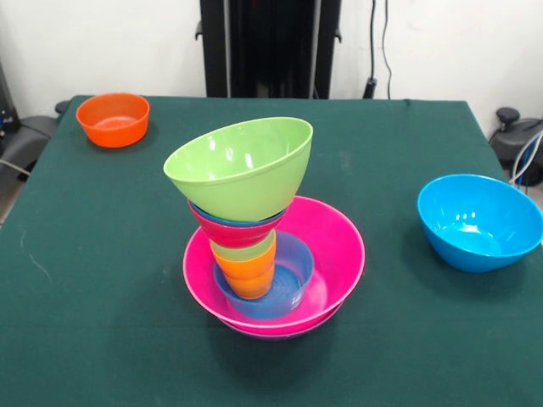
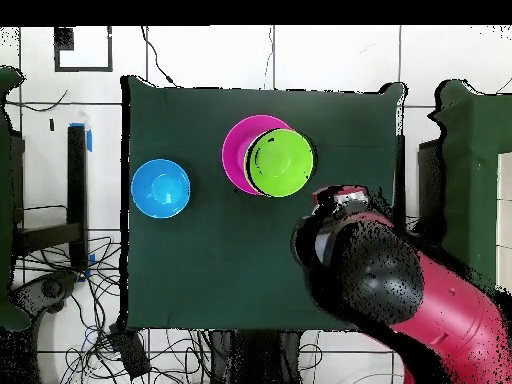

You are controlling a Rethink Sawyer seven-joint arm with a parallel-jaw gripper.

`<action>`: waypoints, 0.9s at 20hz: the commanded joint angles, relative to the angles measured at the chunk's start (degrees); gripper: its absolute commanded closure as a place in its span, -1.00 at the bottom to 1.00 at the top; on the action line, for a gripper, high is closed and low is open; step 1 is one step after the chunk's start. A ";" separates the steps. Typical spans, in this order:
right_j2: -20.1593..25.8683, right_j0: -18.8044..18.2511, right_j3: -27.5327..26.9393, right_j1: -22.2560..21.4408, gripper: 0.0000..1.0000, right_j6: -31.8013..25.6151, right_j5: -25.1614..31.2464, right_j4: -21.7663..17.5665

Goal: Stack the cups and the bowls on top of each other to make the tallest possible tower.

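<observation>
My end effector (image 2: pixel 335 200) hangs just beside the tower (image 1: pixel 254 246); I cannot tell whether it is released or clenched. Most stacking looks done: the lime green bowl (image 1: pixel 242 170) sits tilted on top, over the small bowls, the cups and the pink bowl (image 1: pixel 335 246). Farther off on the counter (image 1: pixel 102 280), the sky-blue bowl (image 1: pixel 479 222) and orange bowl (image 1: pixel 113 119) remain unstacked.

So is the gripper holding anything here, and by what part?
Cannot be told: the arm hides its gripper from above, and the front view shows none. The lime green bowl sits free atop the tower.
</observation>
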 commanded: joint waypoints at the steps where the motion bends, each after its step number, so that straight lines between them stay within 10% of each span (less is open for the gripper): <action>1: 7.90 -4.26 6.58 3.07 -1.00 -19.45 4.86 -5.81; 18: 14.97 -12.90 6.60 2.40 -1.00 -29.59 6.50 -9.70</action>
